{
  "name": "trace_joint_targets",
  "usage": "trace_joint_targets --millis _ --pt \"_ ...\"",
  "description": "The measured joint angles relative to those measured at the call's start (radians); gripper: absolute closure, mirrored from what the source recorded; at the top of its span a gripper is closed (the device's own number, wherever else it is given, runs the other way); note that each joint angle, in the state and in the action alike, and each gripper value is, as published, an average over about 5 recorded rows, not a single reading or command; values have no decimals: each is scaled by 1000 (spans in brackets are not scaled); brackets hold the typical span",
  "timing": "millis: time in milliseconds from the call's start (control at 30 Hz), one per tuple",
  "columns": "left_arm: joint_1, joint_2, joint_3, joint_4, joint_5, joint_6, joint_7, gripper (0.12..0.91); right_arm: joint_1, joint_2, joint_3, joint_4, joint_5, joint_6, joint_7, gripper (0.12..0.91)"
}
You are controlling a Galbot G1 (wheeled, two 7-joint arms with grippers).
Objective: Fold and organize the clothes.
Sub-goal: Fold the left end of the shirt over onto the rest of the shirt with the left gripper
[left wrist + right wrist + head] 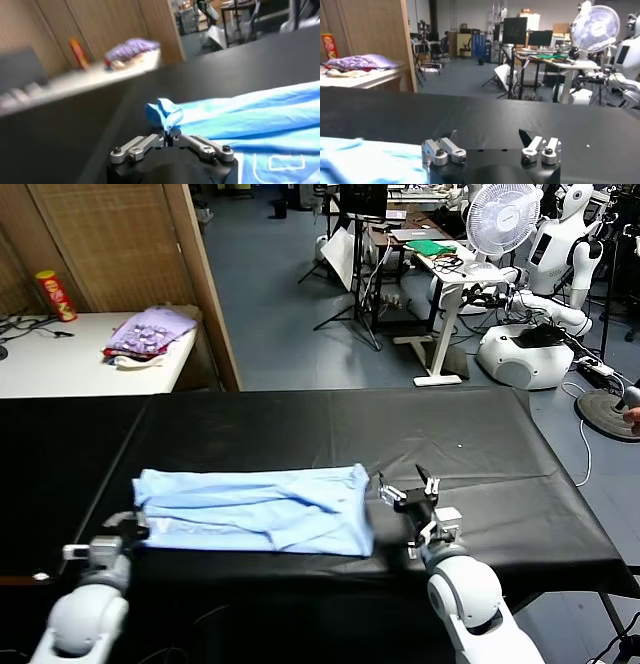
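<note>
A long table point(470, 434) draped in black cloth is carrying a light blue T-shirt point(255, 509), which is lying folded flat near its front edge, left of the middle. Behind it, a white table point(60, 364) is holding a purple pile of clothes point(150, 334) and a red can point(55, 294).

What I cannot make out around the T-shirt

My left gripper point(169, 134) is pinched shut on a bunched corner of the sky-blue T-shirt point(255, 509), and my own knuckles hide the fingertips there. In my left wrist view the white lettering point(280, 164) on the shirt is cut off by the frame edge and unreadable. Far behind the shirt, the purple clothes pile point(131, 48) and red can point(79, 52) are blurred. My right wrist view cuts the shirt off too.
</note>
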Motion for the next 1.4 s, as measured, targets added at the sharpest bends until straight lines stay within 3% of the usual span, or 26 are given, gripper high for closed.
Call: trace_joint_targets --millis 167,300,500,767,1000,1300,1400 --pt "17 138 -37 15 41 9 -21 863 -7 7 4 2 -4 0 1 227" --pt "16 162 -22 -33 0 57 -25 863 -16 11 9 6 -9 0 1 227" --pt "-10 78 79 -189 -160 161 -46 863 -34 9 31 12 -12 1 2 227" --pt "-78 -59 277 -356 -405 256 -161 863 -51 12 51 16 -23 2 2 227" --pt "-152 -141 395 -367 -417 262 -181 863 -50 22 40 11 -35 2 2 227" --pt "-166 -193 432 -335 -372 250 -174 861 -42 25 25 -1 -37 3 1 227" --pt "-159 -208 439 -326 -353 239 -160 795 -41 25 20 -2 -37 3 -1 227"
